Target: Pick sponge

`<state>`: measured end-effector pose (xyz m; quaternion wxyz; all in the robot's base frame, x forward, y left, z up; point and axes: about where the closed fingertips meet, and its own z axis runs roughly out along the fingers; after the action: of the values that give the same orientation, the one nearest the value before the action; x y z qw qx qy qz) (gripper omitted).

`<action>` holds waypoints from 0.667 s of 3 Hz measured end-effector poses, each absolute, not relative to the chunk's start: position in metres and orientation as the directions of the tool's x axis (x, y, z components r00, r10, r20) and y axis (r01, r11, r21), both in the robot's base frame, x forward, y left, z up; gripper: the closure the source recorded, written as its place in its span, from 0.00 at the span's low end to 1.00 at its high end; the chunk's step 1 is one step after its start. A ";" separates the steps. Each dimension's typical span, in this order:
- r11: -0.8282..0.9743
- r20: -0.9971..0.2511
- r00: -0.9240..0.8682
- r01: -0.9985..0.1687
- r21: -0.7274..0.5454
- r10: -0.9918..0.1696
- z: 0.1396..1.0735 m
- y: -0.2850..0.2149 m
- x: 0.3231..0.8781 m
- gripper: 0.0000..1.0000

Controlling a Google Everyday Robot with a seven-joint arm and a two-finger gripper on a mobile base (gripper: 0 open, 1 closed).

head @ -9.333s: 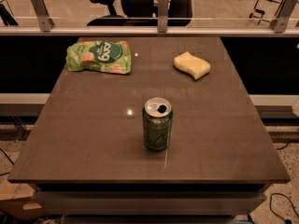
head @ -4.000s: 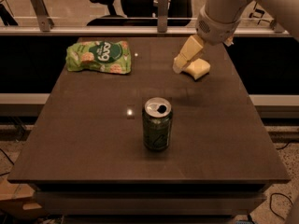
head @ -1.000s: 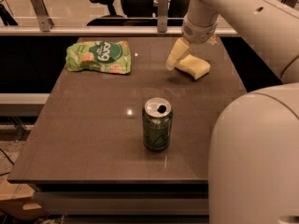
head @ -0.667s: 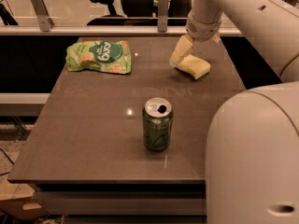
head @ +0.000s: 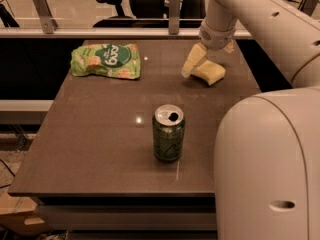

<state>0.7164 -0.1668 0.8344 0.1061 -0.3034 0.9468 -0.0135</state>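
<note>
The pale-yellow sponge (head: 211, 72) lies on the dark table (head: 100, 129) at its far right. My gripper (head: 209, 58) hangs from the white arm directly over the sponge, fingers pointing down. One cream finger (head: 192, 61) reaches down at the sponge's left end, and the tip of the other shows at the far right behind the wrist. The jaws are open with the sponge below and between them. The sponge still rests on the table.
A green snack bag (head: 106, 60) lies at the far left of the table. A green soda can (head: 168, 133) stands upright in the middle. My large white arm body (head: 270, 164) fills the right foreground. A rail and an office chair stand beyond the far edge.
My gripper has sunk slightly toward the sponge and stays over it. The sponge, can and bag have not moved.
</note>
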 end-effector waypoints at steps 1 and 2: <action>0.804 -0.169 -0.789 -0.592 -0.052 -0.591 0.821 -0.162 0.711 0.00; 0.799 -0.152 -0.788 -0.601 -0.020 -0.597 0.809 -0.158 0.708 0.04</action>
<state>0.7081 -0.1584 0.8087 0.0754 -0.3169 0.9454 0.0148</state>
